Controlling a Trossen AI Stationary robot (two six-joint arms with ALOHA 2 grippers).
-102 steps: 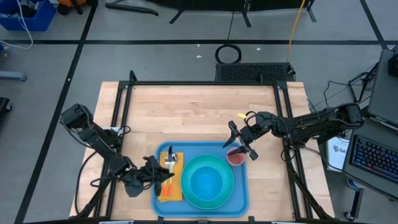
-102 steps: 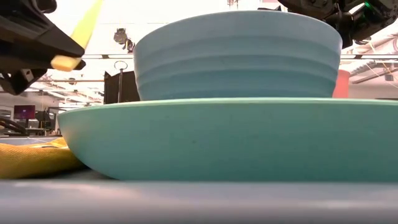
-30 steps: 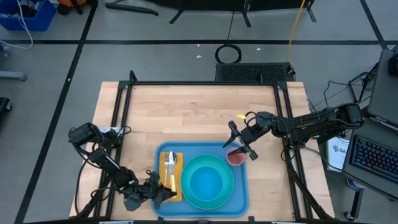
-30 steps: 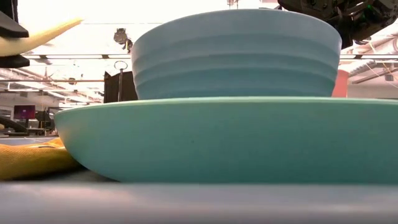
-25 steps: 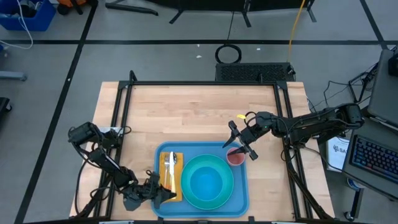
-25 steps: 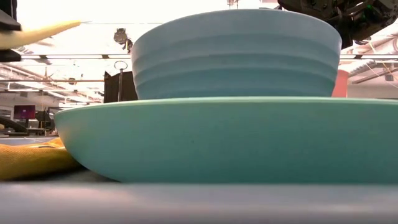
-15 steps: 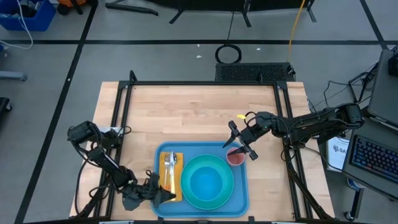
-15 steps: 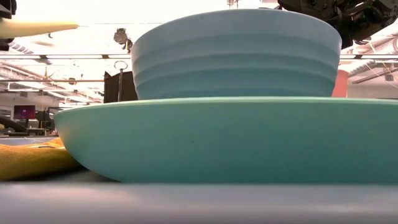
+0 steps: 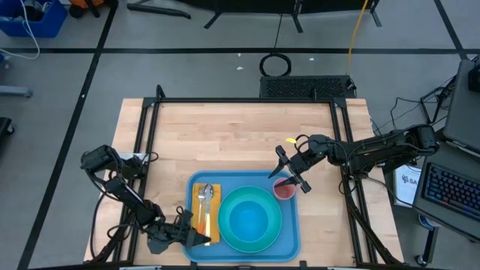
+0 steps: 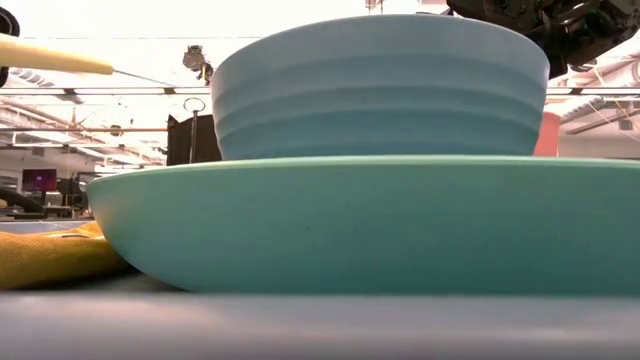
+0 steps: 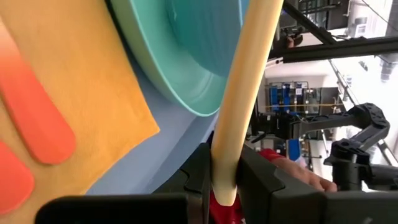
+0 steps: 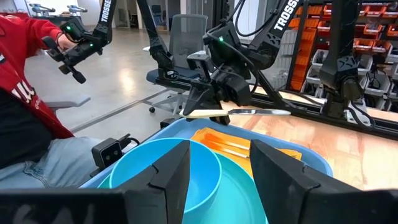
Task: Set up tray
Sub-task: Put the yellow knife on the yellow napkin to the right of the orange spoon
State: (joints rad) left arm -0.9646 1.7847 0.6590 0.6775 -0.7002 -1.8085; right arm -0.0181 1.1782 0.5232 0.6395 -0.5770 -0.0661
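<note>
The left fingers (image 9: 196, 238) hang at the near-left corner of the tray (image 9: 292, 238), clamped on the cream handle of a knife (image 12: 239, 112) held level above the napkin (image 9: 207, 231). The blue tray lies at the near edge of the worktop (image 9: 225, 142). On it, the orange napkin carries a spoon (image 9: 208, 194) and orange-handled cutlery. Beside the napkin a bowl (image 9: 249, 218) sits on the plate (image 9: 226, 234). A red cup (image 9: 285, 190) stands in the far-right corner. The right fingers (image 9: 289, 171) hover over that cup, partly open, holding nothing. In the right wrist view, a person in red sits beyond the tray.
</note>
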